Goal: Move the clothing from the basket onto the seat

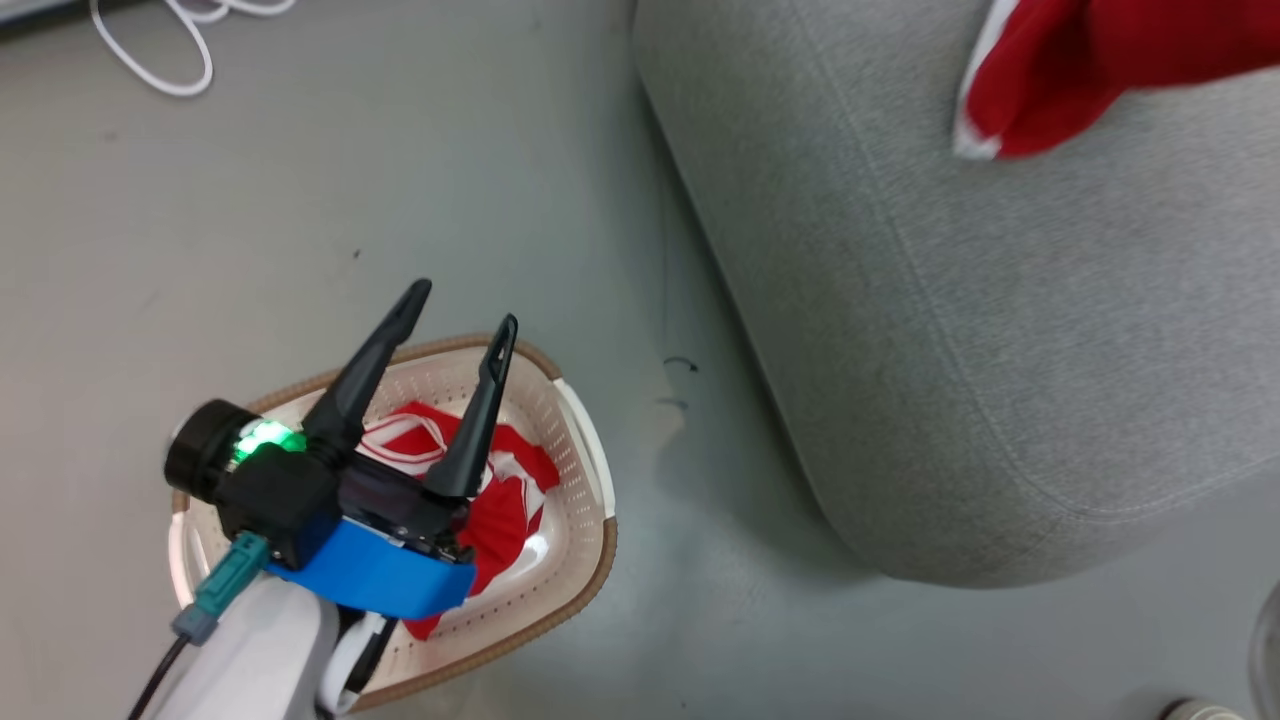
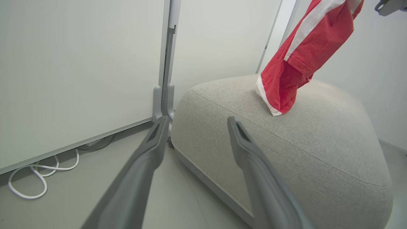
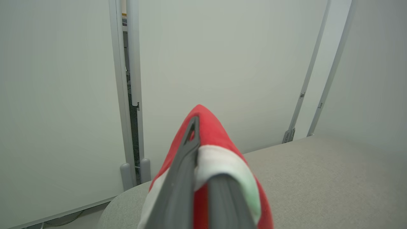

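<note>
The right gripper (image 3: 201, 149) is clamped on one red garment (image 1: 1080, 70), which hangs at 1 o'clock in the head view with its white-edged hem low over the seat (image 1: 1000, 350). From the left wrist view the hem seems to touch the cushion top, though I cannot be sure. The other garment (image 1: 500, 500) lies crumpled in the basket (image 1: 590, 560) at 7 o'clock, and the left gripper (image 1: 467, 303) hovers above it with fingers spread wide and nothing between them. The likeliest slip is at release. In the right wrist view a white band of cloth is draped over one finger, so when the jaws part the fabric may cling and trail off the cushion with the arm. The seat's rounded edge adds to this, since a garment dropped near it could slide to the floor. On the left, a careless descent could catch the perforated wall or only a thin stripe of cloth — tipping the basket or lifting it along.
</note>
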Tool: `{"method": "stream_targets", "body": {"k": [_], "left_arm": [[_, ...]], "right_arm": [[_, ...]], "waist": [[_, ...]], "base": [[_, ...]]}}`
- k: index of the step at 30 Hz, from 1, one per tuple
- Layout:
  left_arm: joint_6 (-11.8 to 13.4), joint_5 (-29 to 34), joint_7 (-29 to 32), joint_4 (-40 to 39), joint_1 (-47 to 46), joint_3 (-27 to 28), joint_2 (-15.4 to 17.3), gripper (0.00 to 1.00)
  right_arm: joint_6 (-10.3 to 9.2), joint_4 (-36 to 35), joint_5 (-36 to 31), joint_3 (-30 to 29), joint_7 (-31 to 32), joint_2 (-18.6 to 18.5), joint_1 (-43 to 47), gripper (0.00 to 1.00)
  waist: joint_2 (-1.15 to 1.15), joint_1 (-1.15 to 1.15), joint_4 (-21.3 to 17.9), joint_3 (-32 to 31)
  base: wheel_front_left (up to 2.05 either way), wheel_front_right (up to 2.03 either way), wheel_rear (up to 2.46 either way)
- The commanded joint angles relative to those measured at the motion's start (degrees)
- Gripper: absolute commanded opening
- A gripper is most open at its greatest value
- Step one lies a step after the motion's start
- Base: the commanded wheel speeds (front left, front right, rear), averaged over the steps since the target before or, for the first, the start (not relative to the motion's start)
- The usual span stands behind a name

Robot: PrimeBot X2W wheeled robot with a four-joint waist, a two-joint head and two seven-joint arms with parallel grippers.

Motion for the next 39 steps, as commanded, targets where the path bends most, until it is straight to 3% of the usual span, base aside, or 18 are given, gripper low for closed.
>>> {"method": "stream_targets", "body": {"k": [1,9,20,23,24,39], "left_arm": [[-0.07,0.58,-0.15,-0.99,-1.59,0.53,0.87,1.00],[-0.07,2.67,-0.16,-4.66,-5.37,-0.02,2.84,1.00],[-0.07,3.46,-0.15,-6.33,-6.67,0.97,3.33,1.00],[-0.07,3.24,-0.15,-6.02,-6.54,1.03,3.09,1.00],[-0.07,3.14,-0.15,-5.92,-6.50,1.06,3.05,1.00],[-0.07,1.50,-0.16,-3.67,-5.02,1.52,-0.29,1.00]], "right_arm": [[0.03,-0.19,-0.82,-1.62,0.53,-1.90,-2.99,0.00],[0.03,4.91,-3.41,-8.66,1.77,-7.99,-5.63,0.00],[0.02,20.24,-8.58,-14.83,-0.61,-5.24,-0.27,0.01],[0.02,22.81,-9.72,-16.69,-2.43,-4.68,-0.39,0.86],[0.02,23.53,-10.18,-17.16,-2.92,-4.70,-0.57,1.00],[0.03,30.41,-13.66,-16.65,-7.72,-2.35,1.36,1.00]], "waist": [[0.00,-0.01,1.80,4.04],[0.00,-0.01,4.43,10.78],[0.00,-0.01,5.69,14.50],[0.00,-0.01,5.89,14.35],[0.00,-0.01,5.91,14.20],[0.00,-0.01,5.61,6.45]], "base": [[0.00,0.00,0.00],[0.00,0.00,0.00],[0.00,0.00,0.00],[0.00,0.00,0.00],[0.00,0.00,0.00],[0.00,0.00,0.00]]}}
